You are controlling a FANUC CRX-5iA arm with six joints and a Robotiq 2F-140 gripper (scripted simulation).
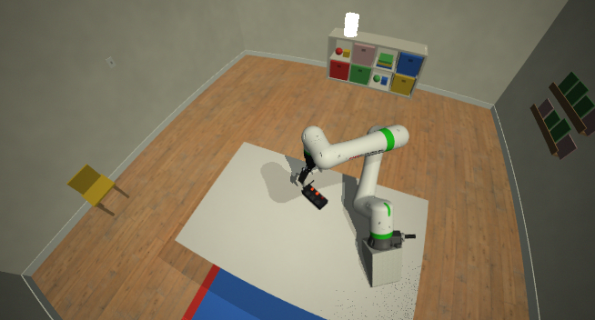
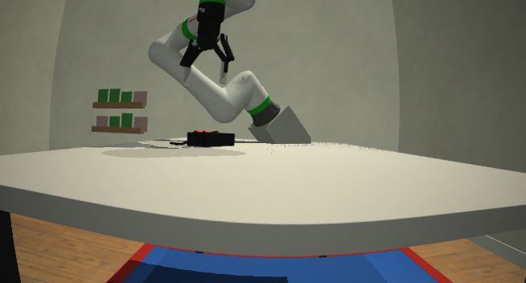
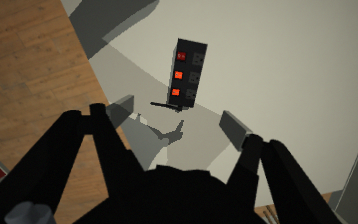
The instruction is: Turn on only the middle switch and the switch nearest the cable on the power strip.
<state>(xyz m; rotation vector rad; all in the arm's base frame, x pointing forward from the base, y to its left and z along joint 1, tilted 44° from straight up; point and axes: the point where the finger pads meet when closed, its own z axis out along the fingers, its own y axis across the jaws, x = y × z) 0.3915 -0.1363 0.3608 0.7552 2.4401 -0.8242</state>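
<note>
Pincer [image 2: 204, 72] hangs well above the tabletop [image 2: 281, 180] with its jaws spread wide and nothing between them; in the wrist view its two grey fingertips stand far apart at about 9 and 3 o'clock of the gap. The power strip [image 3: 187, 73] lies flat on the tabletop, right way up with switches and sockets facing upward, at about 12 o'clock from the gap in the wrist view and apart from both fingers. Its short black cable [image 3: 166, 105] leaves the end nearest the pincer. Three switches sit in a row along the strip: the one nearest the cable [image 3: 175, 92] and the middle one [image 3: 178, 75] glow bright orange, while the far one [image 3: 181, 55] looks a darker red. In the exterior view the strip [image 2: 211, 138] sits directly below the pincer, at 6 o'clock from it.
</note>
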